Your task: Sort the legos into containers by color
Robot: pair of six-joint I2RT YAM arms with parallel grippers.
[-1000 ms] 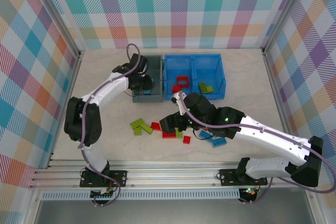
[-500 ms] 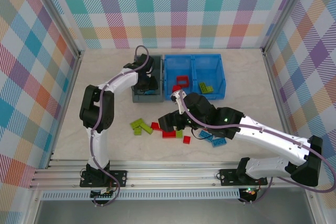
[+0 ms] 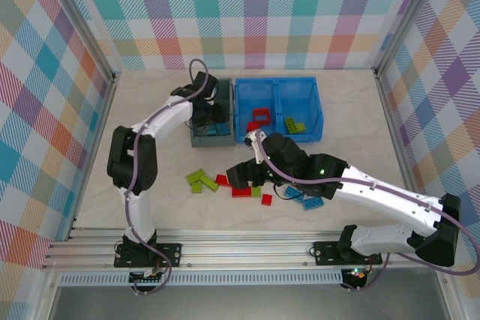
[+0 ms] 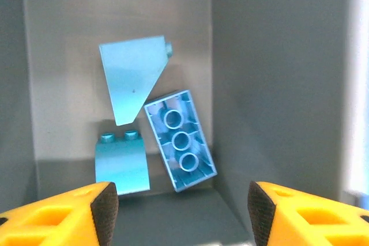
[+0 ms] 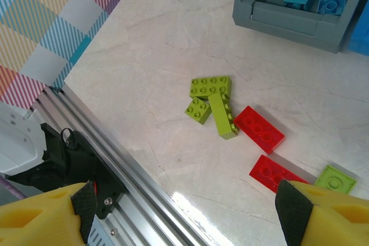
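Observation:
My left gripper hangs open inside the grey bin, nothing between its fingers. Below it, three light blue legos lie on the grey bin's floor. My right gripper hovers open and empty high over the table, above loose red legos. Its wrist view shows lime green legos, two red ones and a green square on the table. The blue bin holds red pieces, one an open frame, on the left and green ones on the right.
Light blue legos lie on the table under my right forearm, with a small red one beside them. The metal rail runs along the table's near edge. Checked walls enclose the table.
My left gripper has opened over the grey bin and the light blue lego it carried now lies inside. The left arm's elbow has shifted. The right arm has not moved.

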